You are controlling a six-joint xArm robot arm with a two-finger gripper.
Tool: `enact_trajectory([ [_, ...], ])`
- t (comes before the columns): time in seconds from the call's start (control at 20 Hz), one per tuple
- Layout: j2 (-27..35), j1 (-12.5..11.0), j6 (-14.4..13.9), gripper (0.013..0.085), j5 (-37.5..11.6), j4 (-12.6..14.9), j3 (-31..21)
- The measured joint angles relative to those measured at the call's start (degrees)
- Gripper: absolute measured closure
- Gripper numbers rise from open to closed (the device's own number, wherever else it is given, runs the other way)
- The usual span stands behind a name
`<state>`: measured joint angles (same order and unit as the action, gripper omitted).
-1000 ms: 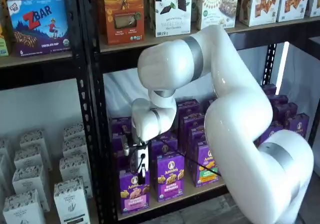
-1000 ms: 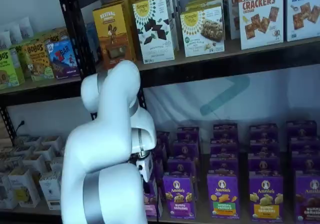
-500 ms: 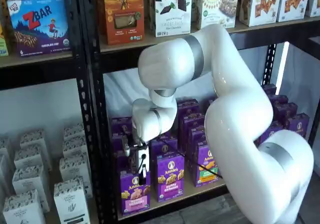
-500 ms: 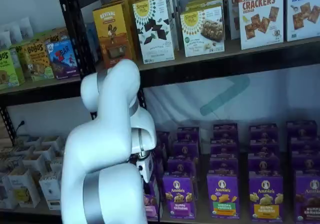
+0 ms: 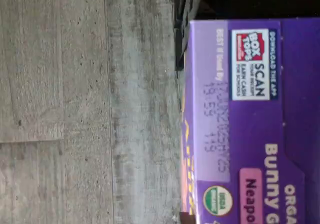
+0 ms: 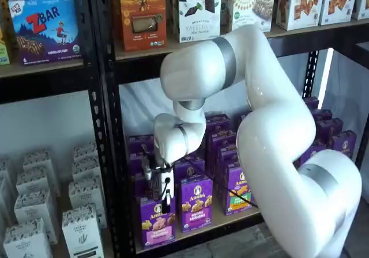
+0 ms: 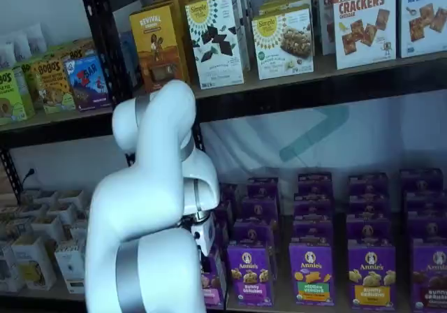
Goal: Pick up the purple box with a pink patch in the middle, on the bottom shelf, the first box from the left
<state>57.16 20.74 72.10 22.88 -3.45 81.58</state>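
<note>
Purple box [image 6: 157, 226] stands upright, long axis vertical, pink-panel front facing out, at the front left end of the bottom shelf [image 6: 225, 222]. End effector [image 6: 165, 196] sits right over its top; grip state: can't tell, fingers side-on. Wrist view shows the box top [image 5: 250, 119] close up, above grey floor [image 5: 85, 104].

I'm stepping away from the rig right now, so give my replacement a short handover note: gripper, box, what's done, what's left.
Gripper: low over the front-left carton in a shelf view; fingers seen side-on, so open or shut cannot be told.
The purple box stands upright at the front of the bottom shelf; the wrist view shows its top close up.
Done: the arm is positioned at the box.
Left: confirm the grasp, lift the box and draw it off the shelf.
</note>
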Motion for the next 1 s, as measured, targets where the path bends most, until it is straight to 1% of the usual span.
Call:
enact_trajectory([
  [0.15, -0.8, 0.0, -0.2, 0.0650, -0.3, 0.3, -1.2],
  [0.3, -2.3, -0.1, -0.4, 0.0650, -1.1, 0.6, -3.6],
  [0.65, -7.6, -0.7, -0.3, 0.0650, -3.8, 1.2, -11.5],
  [0.8, -10.1, -1.1, -1.6, 0.0650, -4.6, 3.0, -14.9],
  [1.0, -13.8, -1.5, -0.7, 0.0650, -5.5, 2.4, -19.6],
])
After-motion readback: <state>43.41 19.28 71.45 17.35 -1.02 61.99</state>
